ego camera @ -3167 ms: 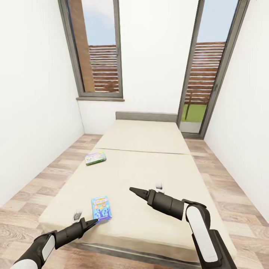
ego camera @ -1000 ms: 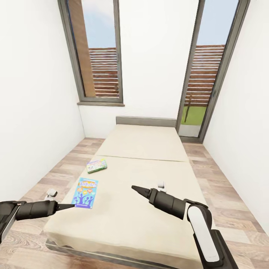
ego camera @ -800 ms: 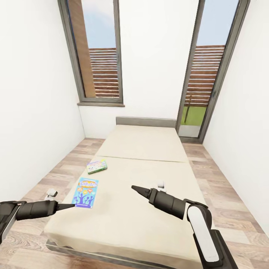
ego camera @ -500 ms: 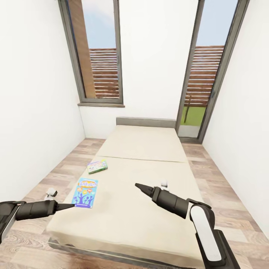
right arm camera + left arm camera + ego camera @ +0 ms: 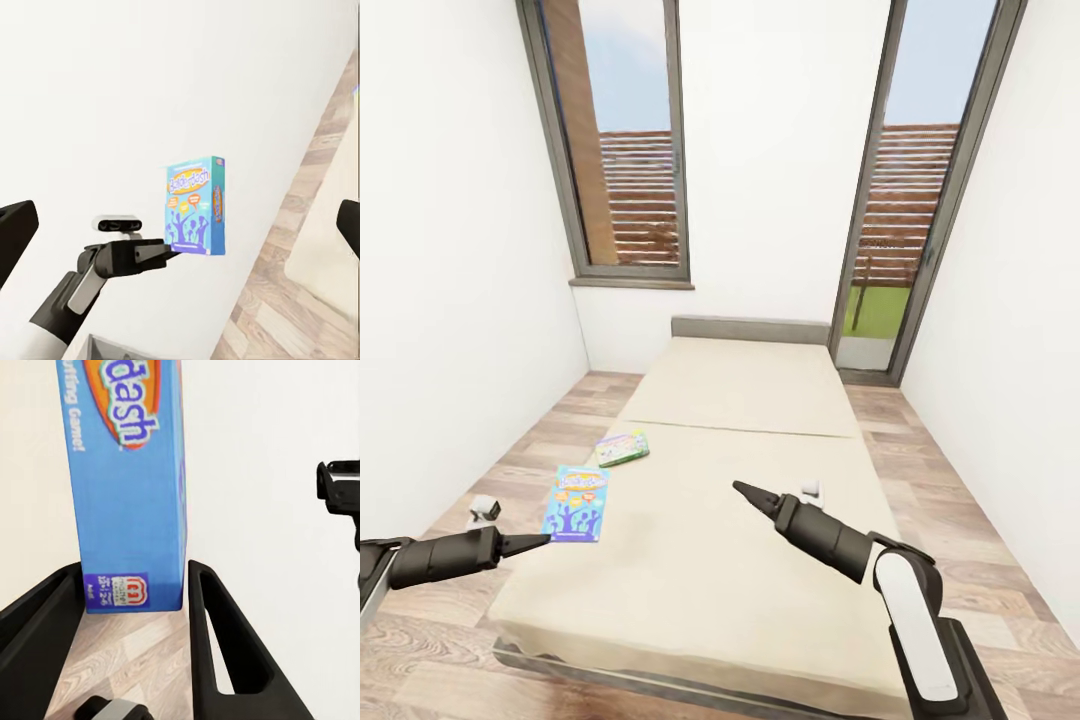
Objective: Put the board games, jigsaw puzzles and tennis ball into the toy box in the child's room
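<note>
So the bed (image 5: 740, 520) takes up most of the room in front of me, beige mattress running toward the far wall between the window (image 5: 622, 140) and the glass door (image 5: 905, 190). Wood floor (image 5: 510, 470) down both sides of it.

My right arm is stretched out over the bed's near half, right pincer (image 5: 745, 492) hanging above the mattress with nothing between the fingers; the wrist cam has the two fingertips way out at the frame edges, so it's spread wide.

My left pincer (image 5: 530, 544) is out past the bed's left edge, over the floor, clamped on the bottom end of the blue game (image 5: 575, 489). In the left wrist cam the box (image 5: 127, 480) sits right between both fingers (image 5: 225, 645), upright and lifted off the bed. The right wrist cam catches it too, blue game (image 5: 196, 206) held up in front of the white wall.

The green game (image 5: 623, 448) is lying flat on the bed near its left edge, just short of the mattress seam, a bit beyond the blue one.
</note>
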Robot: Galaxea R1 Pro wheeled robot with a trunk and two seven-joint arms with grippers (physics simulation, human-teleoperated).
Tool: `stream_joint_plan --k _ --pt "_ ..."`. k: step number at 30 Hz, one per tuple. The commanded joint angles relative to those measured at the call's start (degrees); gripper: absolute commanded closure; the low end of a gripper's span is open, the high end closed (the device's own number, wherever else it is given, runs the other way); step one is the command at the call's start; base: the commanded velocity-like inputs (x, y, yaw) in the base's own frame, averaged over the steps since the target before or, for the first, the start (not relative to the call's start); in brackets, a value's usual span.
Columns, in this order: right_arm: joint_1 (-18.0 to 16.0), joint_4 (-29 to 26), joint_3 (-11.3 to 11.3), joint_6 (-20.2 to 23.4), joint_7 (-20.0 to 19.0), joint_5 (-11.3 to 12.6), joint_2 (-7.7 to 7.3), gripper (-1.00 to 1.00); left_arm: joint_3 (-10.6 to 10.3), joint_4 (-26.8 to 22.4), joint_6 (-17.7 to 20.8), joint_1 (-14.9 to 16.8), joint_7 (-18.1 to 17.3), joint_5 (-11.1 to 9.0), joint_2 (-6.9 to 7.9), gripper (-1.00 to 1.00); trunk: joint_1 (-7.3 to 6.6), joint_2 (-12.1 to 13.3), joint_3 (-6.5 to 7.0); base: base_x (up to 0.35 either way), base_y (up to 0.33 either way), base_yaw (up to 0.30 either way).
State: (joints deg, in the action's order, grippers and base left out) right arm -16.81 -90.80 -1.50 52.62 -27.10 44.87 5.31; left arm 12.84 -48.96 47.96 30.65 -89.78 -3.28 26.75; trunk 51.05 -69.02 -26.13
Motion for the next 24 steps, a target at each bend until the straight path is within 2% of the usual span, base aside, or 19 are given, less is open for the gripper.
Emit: stream_joint_plan --k 1,5,8,17,24 --pt "0.0 0.0 0.0 0.1 0.0 -0.3 0.09 -1.00 0.0 0.0 0.6 0.0 -0.2 0.0 0.00 1.00 -0.22 0.4 0.12 0.000 0.000 0.000" --pt "-0.2 0.0 -0.1 -0.3 6.1 -0.1 -0.40 -1.00 0.3 0.0 0.6 0.0 -0.2 0.0 0.11 1.00 -1.10 2.0 0.84 0.000 0.000 0.000" --pt "-0.1 0.0 0.0 -0.4 8.2 0.1 -0.45 -1.00 0.7 0.0 0.6 0.0 -0.2 0.0 0.08 1.00 -1.76 3.2 1.38 0.000 0.000 0.000" --pt "0.0 0.0 0.1 -1.8 8.5 0.1 -0.06 -1.00 1.2 0.0 0.6 0.0 -0.2 0.1 0.06 1.00 -3.74 6.8 3.00 0.000 0.000 0.000" --pt "0.2 0.0 0.2 -3.9 8.4 0.2 -0.11 -1.00 1.2 0.0 0.7 0.0 -0.2 0.1 0.01 1.00 -5.28 9.6 4.76 0.000 0.000 0.033"
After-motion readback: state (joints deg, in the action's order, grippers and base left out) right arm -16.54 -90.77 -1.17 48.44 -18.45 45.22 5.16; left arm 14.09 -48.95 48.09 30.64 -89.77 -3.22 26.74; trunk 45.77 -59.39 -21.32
